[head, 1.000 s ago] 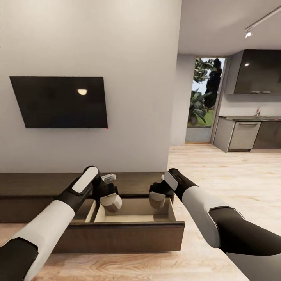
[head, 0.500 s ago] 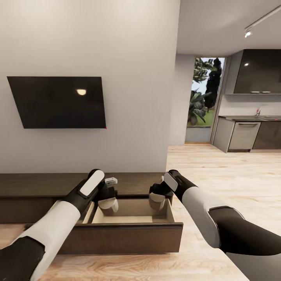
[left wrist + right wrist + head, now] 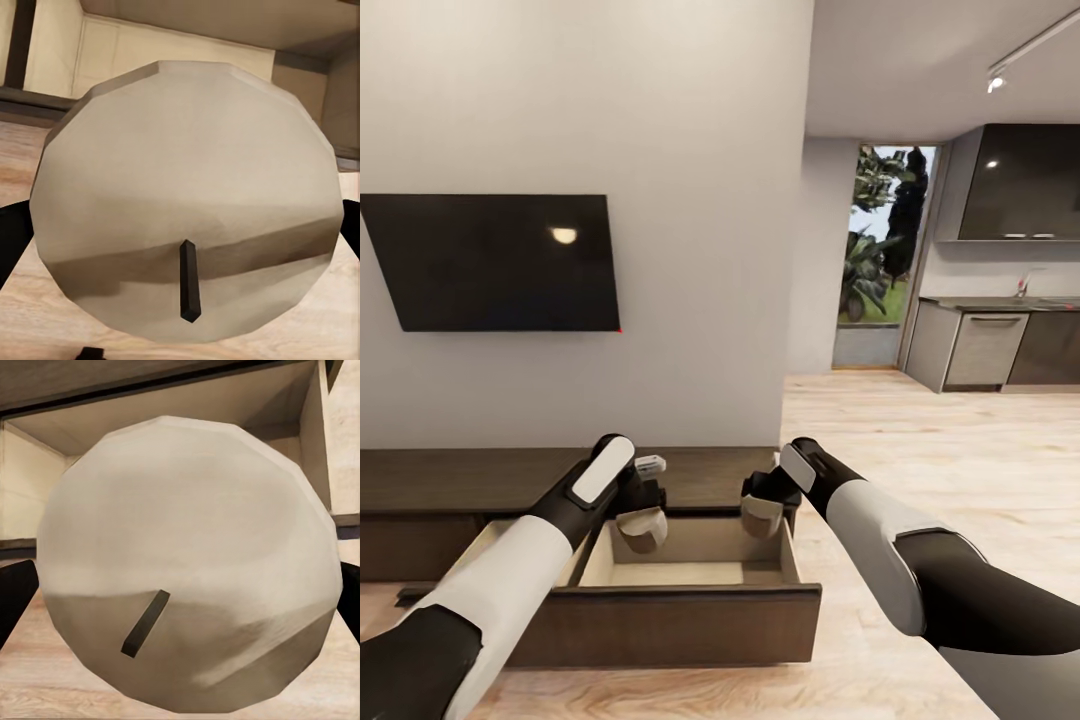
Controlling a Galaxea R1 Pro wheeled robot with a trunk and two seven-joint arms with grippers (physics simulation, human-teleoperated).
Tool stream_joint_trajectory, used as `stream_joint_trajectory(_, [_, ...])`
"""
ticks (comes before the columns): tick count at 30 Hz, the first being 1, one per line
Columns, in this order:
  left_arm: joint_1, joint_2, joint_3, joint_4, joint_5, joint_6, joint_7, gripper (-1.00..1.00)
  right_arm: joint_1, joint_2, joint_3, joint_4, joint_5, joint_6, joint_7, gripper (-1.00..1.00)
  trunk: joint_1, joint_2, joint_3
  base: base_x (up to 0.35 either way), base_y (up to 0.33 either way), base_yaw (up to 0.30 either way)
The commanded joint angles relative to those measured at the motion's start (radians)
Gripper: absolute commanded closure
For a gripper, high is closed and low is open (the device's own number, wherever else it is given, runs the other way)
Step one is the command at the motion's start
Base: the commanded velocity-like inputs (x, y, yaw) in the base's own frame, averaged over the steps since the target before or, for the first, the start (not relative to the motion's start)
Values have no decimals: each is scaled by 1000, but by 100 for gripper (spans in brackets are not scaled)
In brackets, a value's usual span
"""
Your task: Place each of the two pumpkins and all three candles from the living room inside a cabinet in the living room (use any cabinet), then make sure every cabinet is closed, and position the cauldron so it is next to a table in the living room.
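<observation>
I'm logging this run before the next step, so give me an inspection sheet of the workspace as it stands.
Surface: pale wood floor; dark-brown top of the cabinet bare where seen.
Job's things: the cabinet's drawer is pulled open, its beige inside bare where visible. One pale round candle with a dark wick in each claw: left candle, right candle.
Clutter: nothing seen.
Grippers: left claw shut on the left candle, over the open drawer; right claw shut on the right candle, over the drawer's far right part.
Cables: nothing seen.
Surroundings: wall-mounted TV, kitchen units, garden window.
</observation>
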Motion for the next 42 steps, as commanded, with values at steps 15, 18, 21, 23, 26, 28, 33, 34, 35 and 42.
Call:
stream_joint_trajectory(15, [-1, -17, -39, 64, -26, -1, -81, 100, 0, 0, 6, 11, -10, -18, 2, 100, 0, -1, -1, 76, -66, 0])
stream_joint_trajectory(18, [-1, -16, -41, 73, -45, -2, -99, 100, 1, 0, 7, 8, -9, -34, 38, 100, 0, -1, -1, 67, 27, 0])
stream_joint_trajectory(21, [-1, -16, -42, 76, -53, -3, -117, 100, 1, 0, 7, 11, -7, -60, 74, 100, 0, -1, -1, 20, 8, 0])
stream_joint_trajectory(23, [-1, -15, -42, 77, -55, -3, -122, 100, 1, 0, 7, 11, -6, -66, 81, 100, 0, -1, -1, 6, 2, -22])
stream_joint_trajectory(26, [-1, -15, -42, 77, -56, -3, -124, 100, 1, 0, 7, 12, -6, -69, 87, 100, 0, -1, 1, 2, 1, -147])
stream_joint_trajectory(28, [-1, -15, -42, 77, -56, -3, -124, 100, 1, 0, 7, 12, -6, -69, 88, 100, 0, -1, 3, 0, 0, -225])
stream_joint_trajectory(33, [-1, -15, -42, 77, -57, -3, -125, 100, 1, 0, 7, 12, -6, -68, 89, 100, 0, -1, 8, 0, 0, -236])
stream_joint_trajectory(34, [-1, -15, -42, 77, -57, -3, -125, 100, 1, 0, 7, 12, -6, -68, 90, 100, 0, -1, 9, 0, 0, -230])
stream_joint_trajectory(35, [-1, -14, -42, 77, -57, -3, -125, 100, 1, 0, 7, 12, -6, -67, 90, 100, 0, -1, 10, 0, 0, -208])
stream_joint_trajectory(42, [-1, -14, -41, 77, -57, -4, -125, 100, 1, 0, 7, 12, -6, -57, 90, 100, 0, -1, 11, 74, 109, -44])
